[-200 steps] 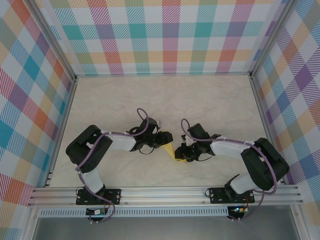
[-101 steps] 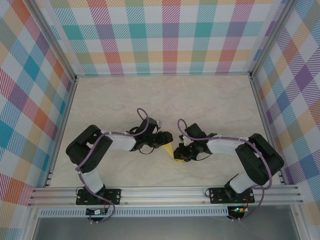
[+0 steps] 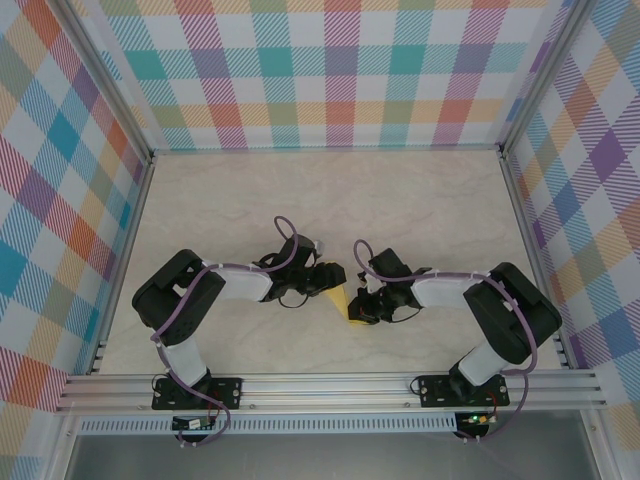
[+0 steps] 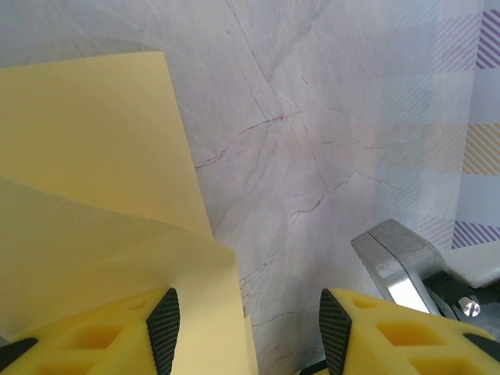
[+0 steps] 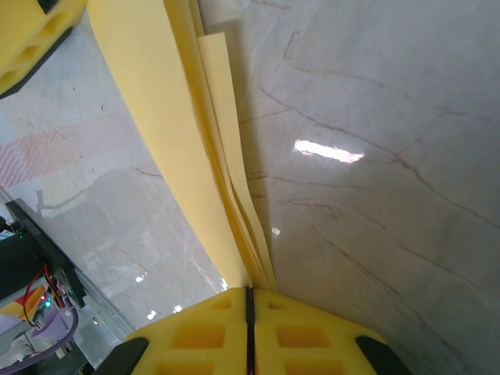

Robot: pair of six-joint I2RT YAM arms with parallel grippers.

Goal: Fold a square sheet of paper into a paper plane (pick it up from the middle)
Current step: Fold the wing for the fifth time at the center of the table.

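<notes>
well, the paper (image 3: 347, 304) sits a little toward 6 o'clock from the table's middle in the top view, a yellow piece folded in layers between the two grippers. the right gripper (image 5: 248, 303) reaches it from 3 o'clock. its yellow fingers are pressed together with the paper's stacked layers pinched in the seam, and the sheet runs from there toward 11 o'clock in the right wrist view. the left gripper (image 4: 244, 332) is at the paper's 10 o'clock, jaws about half apart with paper and some bare table between them. a paper edge lies against the pad at 7 o'clock in its wrist view, not clamped.

a silver metal bracket (image 4: 398, 266) juts in at 4 o'clock of the left wrist view, just beside the other finger. a circuit board (image 5: 35, 301) with small red and green lights shows at 8 o'clock of the right wrist view. purple cables (image 3: 285, 232) loop over both wrists.

the table (image 3: 420, 200) is pale with thin marble-like veins and a glossy glare spot. checked walls (image 3: 330, 70) in many colours close three sides, and aluminium rails (image 3: 330, 385) run along 6 o'clock, where the arm bases are bolted.
</notes>
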